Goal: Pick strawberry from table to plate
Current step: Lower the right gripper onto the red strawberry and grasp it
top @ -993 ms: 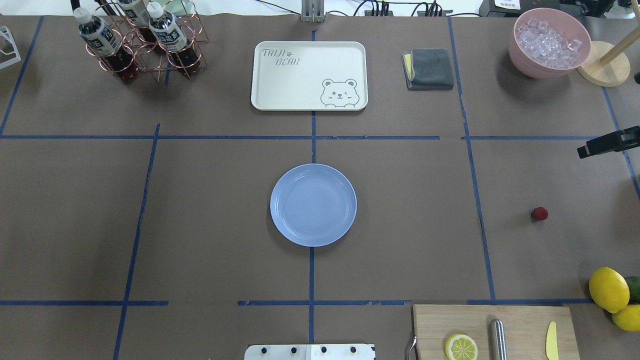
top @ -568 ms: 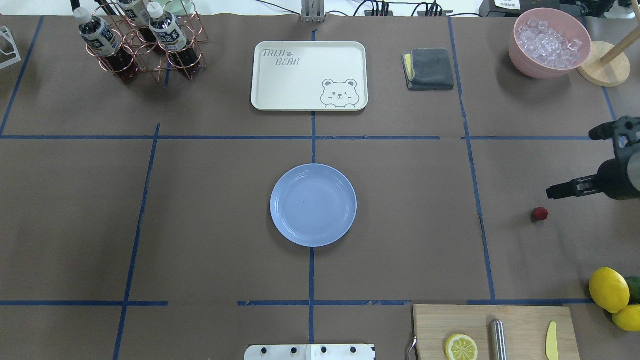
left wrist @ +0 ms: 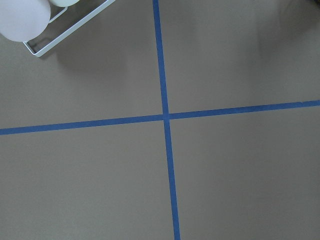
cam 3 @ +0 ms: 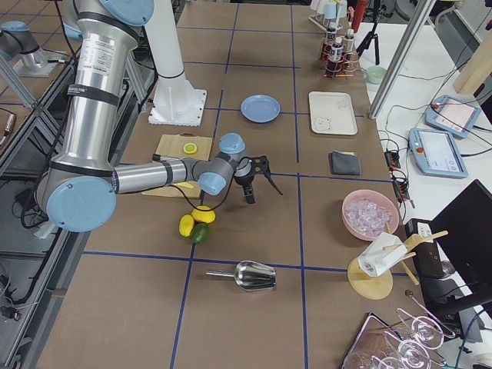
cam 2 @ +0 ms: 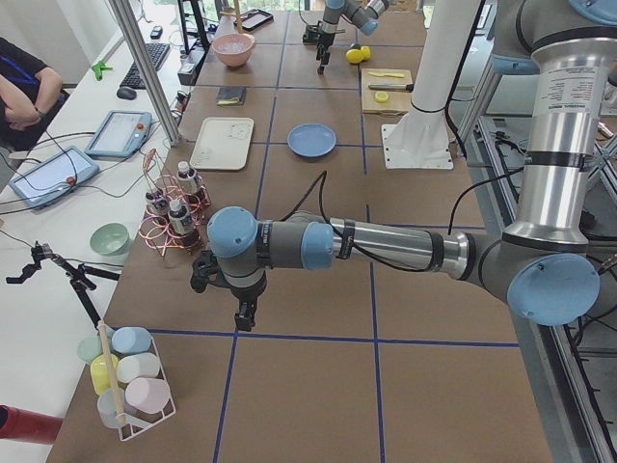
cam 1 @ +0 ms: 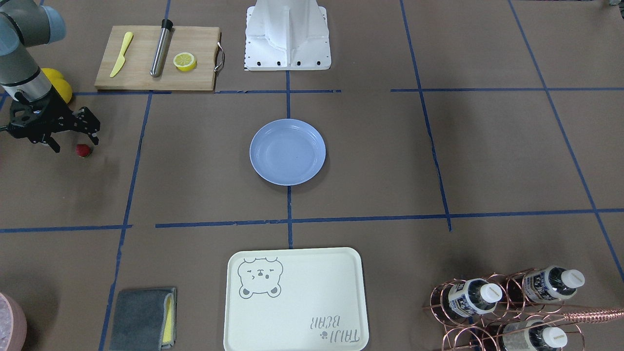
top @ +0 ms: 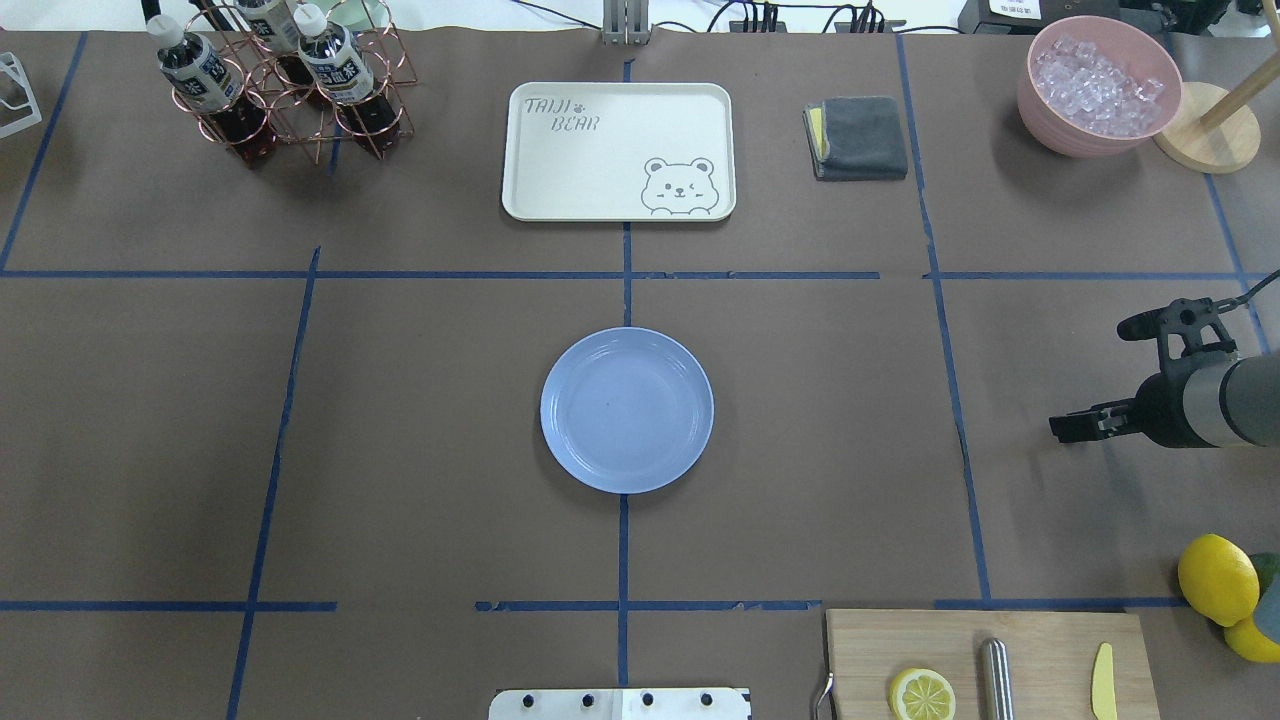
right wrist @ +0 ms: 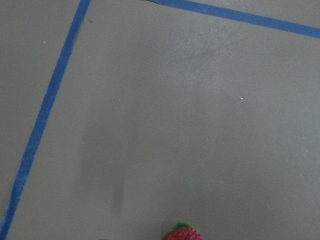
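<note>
The strawberry (cam 1: 83,150), tiny and dark red, lies on the brown table (top: 430,430) far on my right side. In the right wrist view only the strawberry's (right wrist: 184,234) top shows, at the bottom edge. My right gripper (cam 1: 76,145) hangs open just over it, one finger on each side. From overhead the right gripper (top: 1086,379) hides the berry. The light-blue plate (top: 627,410) sits empty at the table's centre, well to the left of the berry. My left gripper (cam 2: 241,311) shows only in the exterior left view, over bare table, and it is open.
A cutting board (top: 1040,640) with a lemon half (top: 922,694), a metal rod and a yellow knife lies near the front right. Whole lemons (top: 1217,578) sit beside it. At the back stand a cream bear tray (top: 618,150), a grey cloth (top: 857,137), a pink ice bowl (top: 1100,85) and a bottle rack (top: 290,80).
My right arm has come in from the right edge, moving leftward and toward the robot, and now covers the strawberry in the overhead view. The strawberry and plate have not moved.
</note>
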